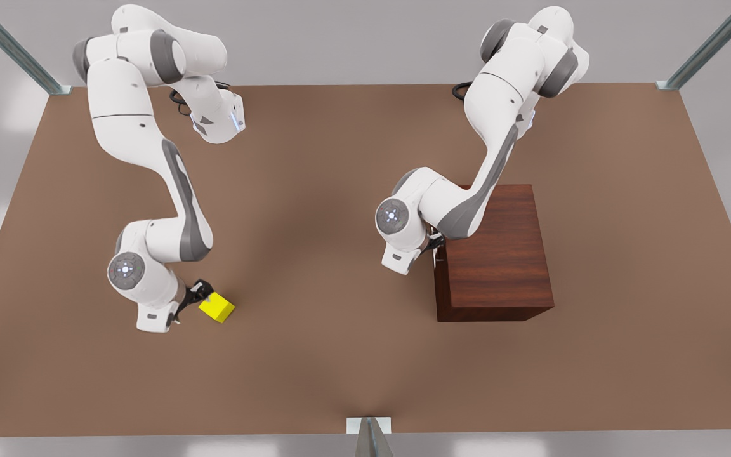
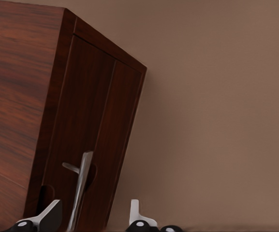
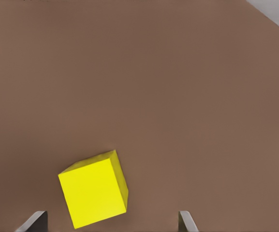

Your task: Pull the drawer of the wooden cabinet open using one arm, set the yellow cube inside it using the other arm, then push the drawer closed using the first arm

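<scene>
Brown counter [image 1: 340, 355]: dark reddish-brown wooden cabinet [image 1: 499, 260] at the front view's right, drawer [image 2: 88, 140] not yet pulled out. Left hand [image 2: 88, 220] spread around thin silver bar handle [image 2: 80, 186], not clamped. Right hand [image 3: 112, 222] spread beside small yellow cube [image 3: 95, 195], which sits on counter ungrasped. All three steps pending.

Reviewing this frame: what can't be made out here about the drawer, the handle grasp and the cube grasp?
- Drawer front: in the front view the left gripper's arm hides it; the cabinet shows its top and one side.
- Handle: the left wrist view's edge cuts off the open fingers, so contact is unclear.
- Cube: the right gripper is open around it; the right wrist view shows no contact.
</scene>
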{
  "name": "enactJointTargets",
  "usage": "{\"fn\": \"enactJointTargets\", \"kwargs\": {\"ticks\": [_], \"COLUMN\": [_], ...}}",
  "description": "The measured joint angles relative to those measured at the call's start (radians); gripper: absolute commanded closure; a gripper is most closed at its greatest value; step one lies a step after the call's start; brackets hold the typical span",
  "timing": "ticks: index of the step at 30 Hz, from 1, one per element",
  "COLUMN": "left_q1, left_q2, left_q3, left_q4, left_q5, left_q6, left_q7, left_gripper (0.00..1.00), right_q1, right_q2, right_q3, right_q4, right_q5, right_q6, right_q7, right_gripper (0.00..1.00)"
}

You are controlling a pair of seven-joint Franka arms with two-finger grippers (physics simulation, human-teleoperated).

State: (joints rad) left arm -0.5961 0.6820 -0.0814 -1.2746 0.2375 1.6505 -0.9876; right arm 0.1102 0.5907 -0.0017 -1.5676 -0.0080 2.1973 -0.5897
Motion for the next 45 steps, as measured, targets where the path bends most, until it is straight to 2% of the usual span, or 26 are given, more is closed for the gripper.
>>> {"fn": "enactJointTargets", "kwargs": {"ticks": [4, 14, 17, 19, 38, 39, 40, 41, 42, 45], "left_q1": [0.001, -0.004, -0.004, -0.004, -0.087, -0.09, -0.091, -0.092, -0.092, -0.093], "left_q2": [0.003, 0.039, 0.045, 0.047, 0.084, 0.088, 0.092, 0.094, 0.097, 0.108], "left_q3": [0.0, -0.004, -0.005, -0.006, -0.007, -0.007, -0.006, -0.006, -0.006, -0.006], "left_q4": [-0.001, -0.001, 0.0, 0.001, 0.08, 0.088, 0.096, 0.101, 0.105, 0.117], "left_q5": [0.004, 0.019, 0.017, 0.016, -0.017, -0.017, -0.017, -0.017, -0.016, -0.015], "left_q6": [-0.018, -0.032, -0.031, -0.03, 0.016, 0.018, 0.019, 0.022, 0.024, 0.035], "left_q7": [0.027, 0.081, 0.092, 0.097, 0.108, 0.108, 0.107, 0.107, 0.107, 0.106], "left_gripper": [0.24, 0.24, 0.27, 0.3, 0.3, 0.31, 0.31, 0.31, 0.31, 0.31], "right_q1": [0.003, -0.008, -0.009, -0.009, -0.012, -0.015, -0.016, -0.015, -0.012, -0.009], "right_q2": [0.045, 0.072, 0.082, 0.086, 0.164, 0.165, 0.167, 0.167, 0.166, 0.165], "right_q3": [0.017, 0.035, 0.035, 0.035, 0.034, 0.034, 0.034, 0.034, 0.034, 0.034], "right_q4": [0.023, -0.052, -0.05, -0.051, -0.054, -0.054, -0.054, -0.054, -0.054, -0.054], "right_q5": [0.008, 0.021, 0.018, 0.017, 0.016, 0.016, 0.017, 0.017, 0.018, 0.021], "right_q6": [0.022, 0.039, 0.043, 0.046, 0.086, 0.088, 0.09, 0.09, 0.09, 0.09], "right_q7": [-0.13, -0.353, -0.395, -0.42, -0.503, -0.503, -0.504, -0.504, -0.505, -0.507], "right_gripper": [0.0, 0.0, 0.0, 0.0, 0.0, 0.01, 0.23, 0.38, 0.41, 0.41]}}
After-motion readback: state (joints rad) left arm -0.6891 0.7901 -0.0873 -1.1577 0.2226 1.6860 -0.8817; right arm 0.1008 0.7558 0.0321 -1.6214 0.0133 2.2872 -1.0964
